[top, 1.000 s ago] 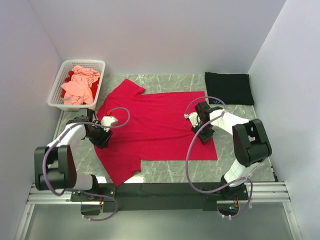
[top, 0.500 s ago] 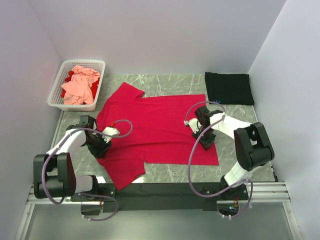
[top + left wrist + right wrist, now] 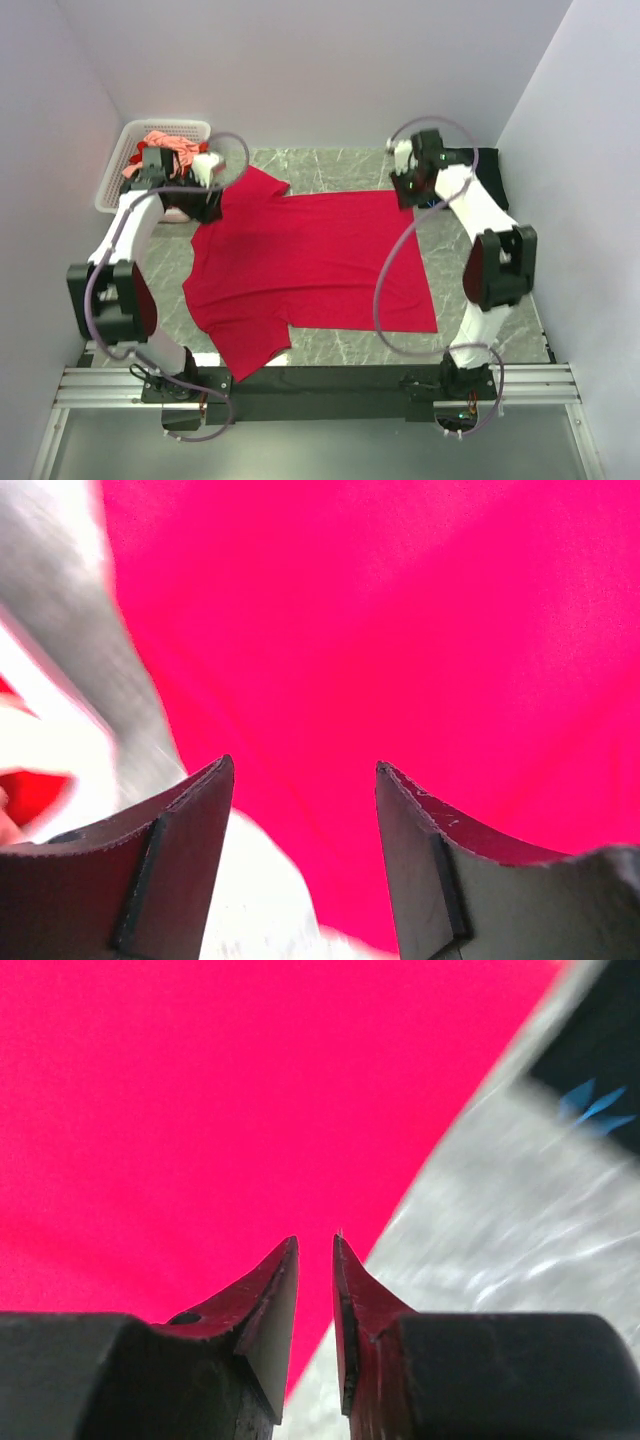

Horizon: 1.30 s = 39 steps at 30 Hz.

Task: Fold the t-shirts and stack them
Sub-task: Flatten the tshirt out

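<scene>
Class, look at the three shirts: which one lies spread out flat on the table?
The red shirt. The black shirt is folded; the pink shirt is bunched in the basket.

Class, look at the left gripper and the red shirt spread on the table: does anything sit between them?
Nothing visible does. In the wrist view the left gripper hangs open directly above the red shirt, only air between. The white basket stands off to its left, beside the shirt's far sleeve rather than in the path.

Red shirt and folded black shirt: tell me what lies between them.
Bare marble table; in the right wrist view a grey strip separates the red shirt from the black shirt.
</scene>
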Each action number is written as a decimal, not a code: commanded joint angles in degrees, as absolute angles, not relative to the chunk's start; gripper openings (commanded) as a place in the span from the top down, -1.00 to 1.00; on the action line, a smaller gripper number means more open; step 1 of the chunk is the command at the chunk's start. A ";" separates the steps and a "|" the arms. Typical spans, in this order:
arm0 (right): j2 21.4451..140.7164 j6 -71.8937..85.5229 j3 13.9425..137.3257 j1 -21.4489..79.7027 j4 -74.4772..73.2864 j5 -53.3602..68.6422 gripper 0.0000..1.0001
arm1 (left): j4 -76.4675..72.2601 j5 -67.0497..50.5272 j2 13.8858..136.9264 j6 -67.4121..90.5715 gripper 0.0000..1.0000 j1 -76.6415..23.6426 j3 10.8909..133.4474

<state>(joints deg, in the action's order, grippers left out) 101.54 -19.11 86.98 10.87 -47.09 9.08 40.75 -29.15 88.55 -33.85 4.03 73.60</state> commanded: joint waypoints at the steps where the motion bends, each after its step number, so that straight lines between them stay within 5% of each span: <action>1: 111.75 -11.79 99.53 8.18 -44.91 9.32 0.46 | 31.05 -29.89 94.82 -20.42 -0.29 3.96 79.97; 18: 140.35 -7.12 129.27 4.48 -40.34 0.09 0.25 | 21.80 -26.54 107.05 -12.65 -0.30 3.96 86.31; 31: 146.60 -8.79 134.20 3.25 -45.35 3.34 0.06 | 22.67 -24.96 111.26 -13.36 -0.31 3.87 88.77; 39: 148.63 -9.31 135.98 3.69 -48.69 5.00 0.28 | 24.43 -23.65 116.98 -11.43 -0.32 3.87 95.09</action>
